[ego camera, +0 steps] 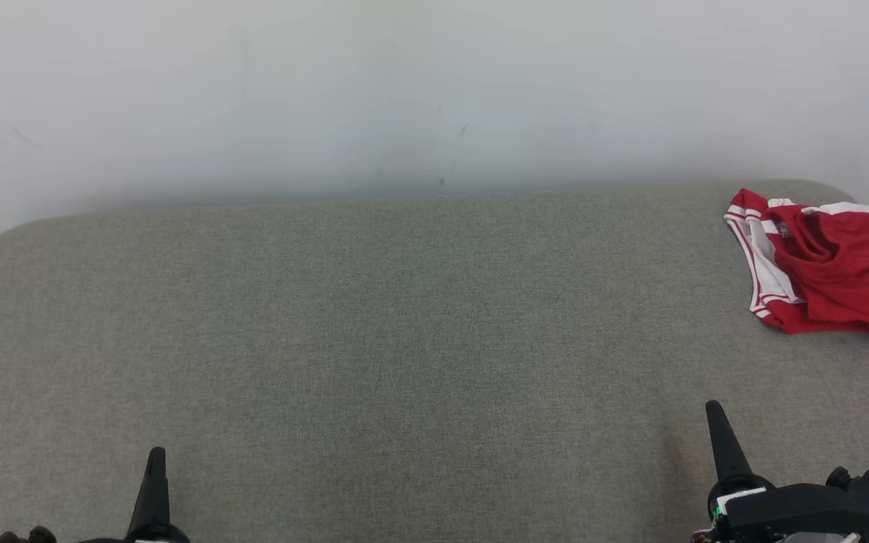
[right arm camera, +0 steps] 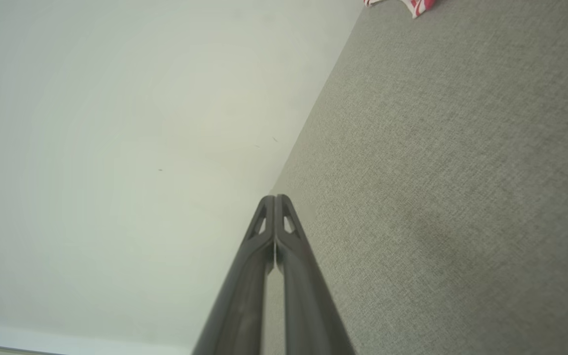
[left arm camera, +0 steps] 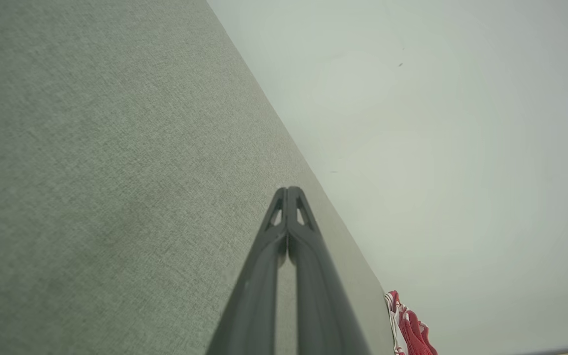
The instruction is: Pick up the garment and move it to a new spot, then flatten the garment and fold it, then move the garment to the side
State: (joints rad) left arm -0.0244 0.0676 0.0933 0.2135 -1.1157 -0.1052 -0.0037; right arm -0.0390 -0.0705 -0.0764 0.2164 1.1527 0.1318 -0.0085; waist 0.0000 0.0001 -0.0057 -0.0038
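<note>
Lying seemingly crumpled, garment (ego camera: 830,264) beyond right gripper (ego camera: 715,413)

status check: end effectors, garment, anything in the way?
Left end effector shut, empty. Right end effector shut, empty. Red-and-white garment crumpled, far right of grey surface, untouched. Nothing lies between them.

Place: plain indoor test space, likely a lab | Cues: broad grey fabric-covered surface (ego camera: 404,339) with rounded corners; bare white wall (ego camera: 404,90) behind; red garment (ego camera: 834,264) on it

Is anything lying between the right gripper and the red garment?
No. The head view shows bare grey fabric surface between the right gripper and the garment.
</note>
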